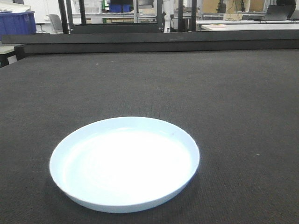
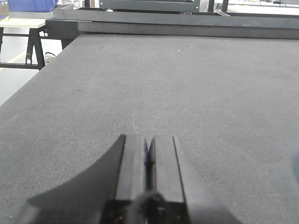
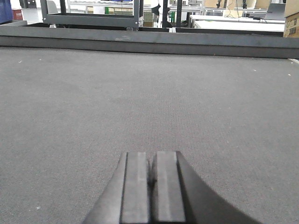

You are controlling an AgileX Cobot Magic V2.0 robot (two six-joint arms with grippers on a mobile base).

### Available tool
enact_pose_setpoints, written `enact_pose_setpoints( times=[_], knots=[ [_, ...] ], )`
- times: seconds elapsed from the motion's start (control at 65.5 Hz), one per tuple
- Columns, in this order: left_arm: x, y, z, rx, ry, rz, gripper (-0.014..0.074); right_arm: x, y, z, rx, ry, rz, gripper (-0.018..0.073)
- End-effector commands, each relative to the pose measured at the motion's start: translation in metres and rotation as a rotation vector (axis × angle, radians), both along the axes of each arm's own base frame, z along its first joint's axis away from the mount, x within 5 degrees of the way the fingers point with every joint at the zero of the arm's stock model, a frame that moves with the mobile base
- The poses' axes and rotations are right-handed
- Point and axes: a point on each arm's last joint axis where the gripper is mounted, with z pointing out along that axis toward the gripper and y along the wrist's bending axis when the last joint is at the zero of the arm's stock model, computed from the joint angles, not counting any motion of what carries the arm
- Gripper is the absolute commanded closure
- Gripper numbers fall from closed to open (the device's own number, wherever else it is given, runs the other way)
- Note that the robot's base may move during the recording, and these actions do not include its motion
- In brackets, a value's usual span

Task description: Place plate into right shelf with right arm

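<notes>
The pale bluish-white plate (image 1: 125, 163) lies flat on the dark grey table top (image 1: 224, 93), near the front edge in the front view. No arm or gripper shows in that view. In the left wrist view my left gripper (image 2: 148, 140) is shut and empty, low over bare table. In the right wrist view my right gripper (image 3: 153, 155) is shut and empty, low over bare table. The plate does not show in the right wrist view. At most a faint bluish smear sits at the right edge of the left wrist view. The right shelf is out of view.
A dark raised rail (image 1: 154, 44) runs along the table's far edge. Behind it stand black frame posts (image 1: 63, 16), a blue bin (image 1: 17, 22) and lab benches. In the left wrist view the table's left edge (image 2: 32, 81) drops to the floor.
</notes>
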Motion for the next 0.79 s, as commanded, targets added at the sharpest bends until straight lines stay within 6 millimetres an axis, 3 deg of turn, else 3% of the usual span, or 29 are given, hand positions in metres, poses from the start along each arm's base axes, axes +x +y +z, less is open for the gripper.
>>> enact_pose_setpoints(
  times=[0.0,0.366,0.686,0.778],
  knots=[
    [0.000,0.000,0.005,-0.015,-0.084,-0.002,0.0643,-0.001,-0.001,0.011,0.001,-0.098,-0.009,0.0505],
    [0.000,0.000,0.005,-0.015,-0.084,-0.002,0.0643,-0.001,-0.001,0.011,0.001,-0.102,-0.009,0.0505],
    [0.000,0.000,0.005,-0.015,-0.084,-0.002,0.0643,-0.005,-0.003,0.032,0.016,-0.330,-0.028,0.0505],
    [0.000,0.000,0.005,-0.015,-0.084,-0.002,0.0643,-0.006,-0.003,0.034,0.093,-0.345,-0.016,0.0505]
  ],
)
